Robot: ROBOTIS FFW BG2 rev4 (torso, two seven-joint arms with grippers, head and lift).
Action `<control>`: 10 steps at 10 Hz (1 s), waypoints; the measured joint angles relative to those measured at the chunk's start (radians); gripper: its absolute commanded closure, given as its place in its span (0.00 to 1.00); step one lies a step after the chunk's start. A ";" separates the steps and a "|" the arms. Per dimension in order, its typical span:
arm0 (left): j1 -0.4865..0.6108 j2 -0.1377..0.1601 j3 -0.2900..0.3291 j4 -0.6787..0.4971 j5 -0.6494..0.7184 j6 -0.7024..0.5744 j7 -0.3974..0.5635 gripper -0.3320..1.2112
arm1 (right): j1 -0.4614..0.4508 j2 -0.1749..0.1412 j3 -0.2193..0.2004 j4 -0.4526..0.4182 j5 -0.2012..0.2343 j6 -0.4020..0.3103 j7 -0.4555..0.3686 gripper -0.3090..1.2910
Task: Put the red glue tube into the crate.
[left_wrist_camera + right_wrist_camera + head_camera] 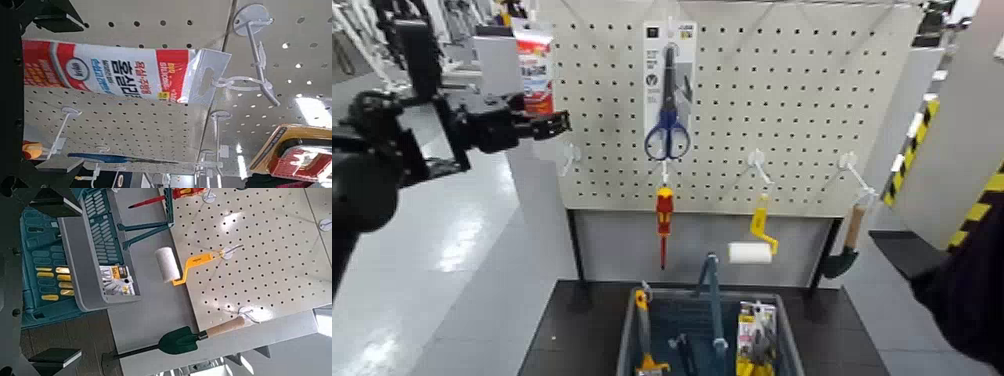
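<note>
- Fingers wide on the left gripper; it is up at the panel's left edge, level with the lower end of the tube and pointing in across the board.
- Glue tube is at that same edge, upright, red with white; its clear hang tab is at a white hook. Not in the crate.
- Scissors, blue handles down, hang on a white card, right of the tube.
- Screwdriver, red and yellow, hangs below the scissors, tip down.
- Crate is on the dark base below the panel, grey rim, blue-grey centre handle upright.
- Crate contents, left to right: orange-handled tool, small dark tool, yellow carded pack.
- Roller, white with yellow handle, hangs above the crate's right half.
- Trowel, green blade down, wooden handle up, hangs near the panel's right edge.
- Right gripper is parked off to the right, fingers wide too.
</note>
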 measured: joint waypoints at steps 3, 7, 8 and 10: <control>-0.034 0.009 -0.013 0.016 0.018 0.008 -0.036 0.94 | -0.002 0.000 0.001 0.001 -0.002 0.000 0.002 0.23; -0.051 0.011 -0.019 0.021 0.031 0.023 -0.044 0.94 | -0.003 0.000 -0.001 0.002 -0.004 0.000 0.005 0.23; -0.051 0.012 -0.018 0.022 0.031 0.024 -0.047 0.94 | -0.003 0.000 -0.001 0.002 -0.004 0.000 0.005 0.23; -0.052 0.013 -0.015 0.021 0.030 0.023 -0.047 0.94 | -0.003 0.000 -0.001 0.003 -0.004 0.000 0.005 0.23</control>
